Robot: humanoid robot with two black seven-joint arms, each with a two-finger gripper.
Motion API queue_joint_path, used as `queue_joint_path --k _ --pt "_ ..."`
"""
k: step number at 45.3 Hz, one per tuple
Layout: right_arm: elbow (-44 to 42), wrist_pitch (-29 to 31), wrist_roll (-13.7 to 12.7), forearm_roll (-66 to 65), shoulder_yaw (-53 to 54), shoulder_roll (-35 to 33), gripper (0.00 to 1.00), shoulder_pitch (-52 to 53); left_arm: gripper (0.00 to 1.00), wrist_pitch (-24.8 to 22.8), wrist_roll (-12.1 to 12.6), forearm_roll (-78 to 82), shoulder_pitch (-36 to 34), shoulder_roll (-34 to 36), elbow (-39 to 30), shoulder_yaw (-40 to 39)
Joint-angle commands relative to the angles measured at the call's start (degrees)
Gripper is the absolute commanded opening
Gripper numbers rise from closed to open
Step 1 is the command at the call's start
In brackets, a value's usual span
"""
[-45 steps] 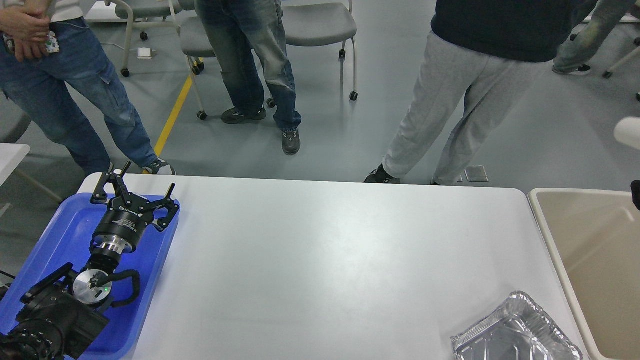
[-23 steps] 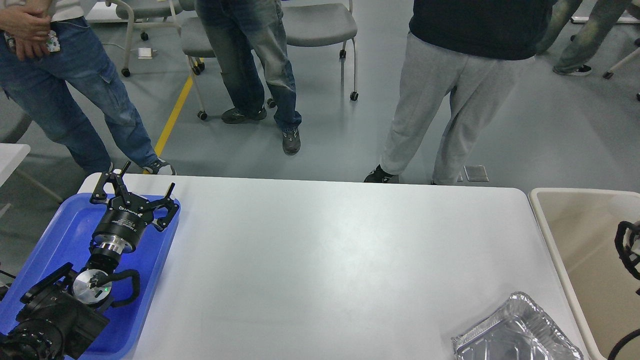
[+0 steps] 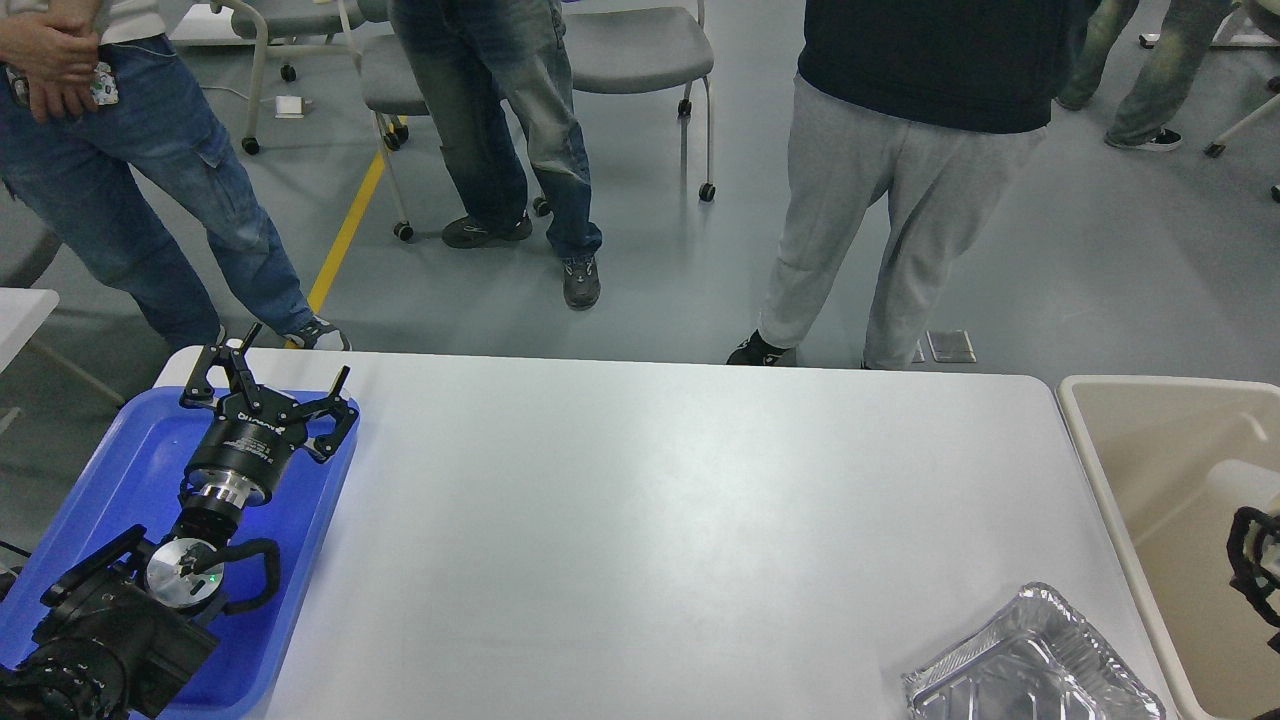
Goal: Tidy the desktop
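The white desktop [image 3: 650, 520] fills the middle of the head view. A crumpled silver foil tray [image 3: 1030, 665] lies on its near right corner. My left gripper [image 3: 283, 368] is open and empty, hovering over the far end of the blue plastic tray [image 3: 120, 470] at the table's left edge. Only a black part of my right arm [image 3: 1255, 570] shows at the right edge, over the beige bin [image 3: 1085, 420]; its fingers cannot be made out. A pale rounded object [image 3: 1235, 490] moves with my right arm over the bin.
Three people stand just beyond the table's far edge, the one in grey trousers [image 3: 880, 230] closest. Wheeled chairs [image 3: 640, 50] stand behind them. A second white table corner [image 3: 20, 310] is at far left.
A white object at the upper right edge one second ago is gone. The right arm's black part has dropped lower over the bin, where a pale object now moves with it. The left arm is still.
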Motion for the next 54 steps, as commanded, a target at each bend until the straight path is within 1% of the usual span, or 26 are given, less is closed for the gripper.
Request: queue_joint_path --k 1,21,22,23,25,26,29,31,32,34,37,38,39,49,54 --pt "-0.1 0.4 0.1 0.0 0.5 0.4 0.00 -1.8 1.00 0.0 -0.1 0.0 0.0 0.0 0.0 0.0" --pt "-0.1 1.0 0.6 0.0 0.4 1.8 0.00 -3.7 1.00 0.0 0.0 0.0 0.0 0.0 0.0 0.0" --pt "-0.1 1.1 0.6 0.0 0.4 1.8 0.07 -3.8 1.00 0.0 -0.1 0.0 0.0 0.0 0.0 -0.1" --pt "-0.1 1.1 0.6 0.0 0.4 1.8 0.16 -3.8 1.00 0.0 0.0 0.0 0.0 0.0 0.0 0.0" --pt "-0.1 1.1 0.8 -0.1 0.3 2.0 0.45 -3.8 1.00 0.0 -0.1 0.0 0.0 0.0 0.0 0.0" --pt "-0.1 1.0 0.8 -0.1 0.3 2.0 0.54 -3.9 1.00 0.0 0.0 0.0 0.0 0.0 0.0 0.0" --pt "-0.1 1.0 1.3 -0.1 0.3 2.0 0.62 -4.1 1.00 0.0 0.0 0.0 0.0 0.0 0.0 0.0" --pt "-0.1 1.0 1.3 -0.1 0.3 2.0 0.70 -4.0 1.00 0.0 -0.1 0.0 0.0 0.0 0.0 0.0" --pt "-0.1 1.0 1.3 -0.1 0.3 2.0 0.78 -4.1 1.00 0.0 0.0 0.0 0.0 0.0 0.0 0.0" --pt "-0.1 1.0 1.3 -0.1 0.2 2.0 0.85 -4.0 1.00 0.0 -0.1 0.0 0.0 0.0 0.0 0.0" --pt "-0.1 1.0 1.3 -0.2 0.1 2.0 0.92 -4.0 1.00 0.0 0.0 0.0 0.0 0.0 0.0 0.0" --pt "-0.1 1.0 1.3 -0.3 0.0 2.0 0.97 -4.0 1.00 0.0 0.0 0.0 0.0 0.0 0.0 0.0" --pt "-0.1 1.0 1.3 -0.5 -0.1 2.0 1.00 -3.9 1.00 0.0 0.0 0.0 0.0 0.0 0.0 0.0" --pt "1.1 1.1 1.3 -1.3 -0.9 1.5 1.00 -2.5 1.00 0.0 0.0 0.0 0.0 0.0 0.0 0.0" --pt "2.5 1.1 1.3 -3.1 -1.2 0.1 1.00 0.3 1.00 0.0 0.0 0.0 0.0 0.0 0.0 0.0"
